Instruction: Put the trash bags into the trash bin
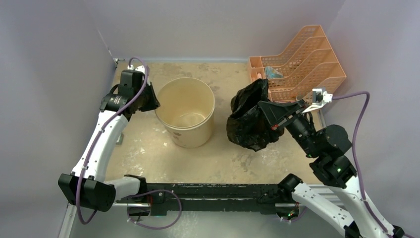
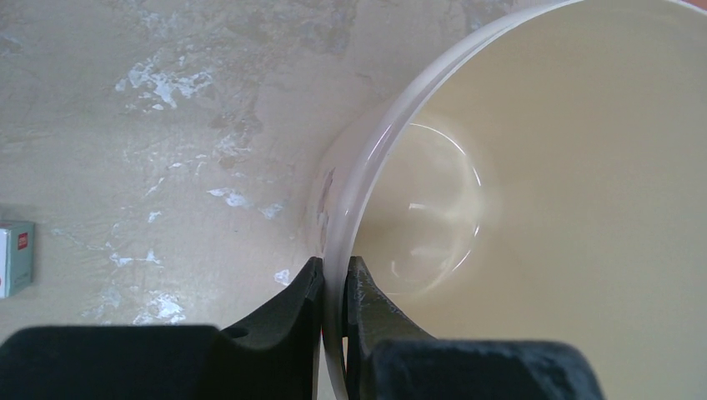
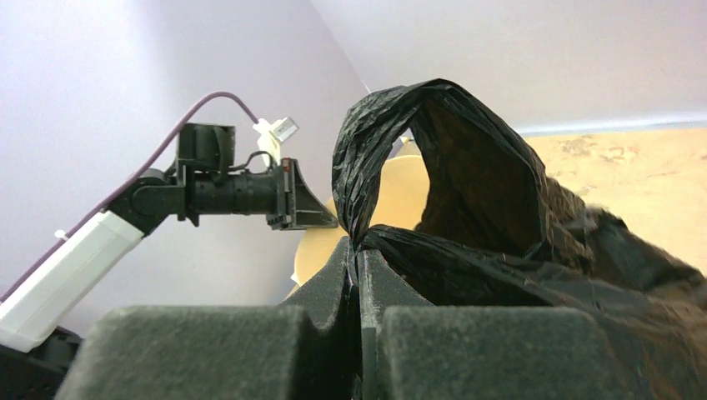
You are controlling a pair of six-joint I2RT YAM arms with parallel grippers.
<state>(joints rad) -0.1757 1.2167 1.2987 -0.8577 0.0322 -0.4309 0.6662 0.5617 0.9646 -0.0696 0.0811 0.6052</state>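
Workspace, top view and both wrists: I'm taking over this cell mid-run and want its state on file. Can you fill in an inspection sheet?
Surface: table tan, worn, with pale scuffed patches.
Job's things: trash bin upright, nothing inside; trash bag crumpled to its right, apart from it, not in.
Clutter: orange mesh organiser in the far right corner, a bluish item inside; small box on the table in the left wrist view.
End effectors: left end effector shut on the bin's rim; right end effector shut on a fold of the bag.
Cables: purple cables looping along both arms.
Surroundings: plain pale walls around the table.
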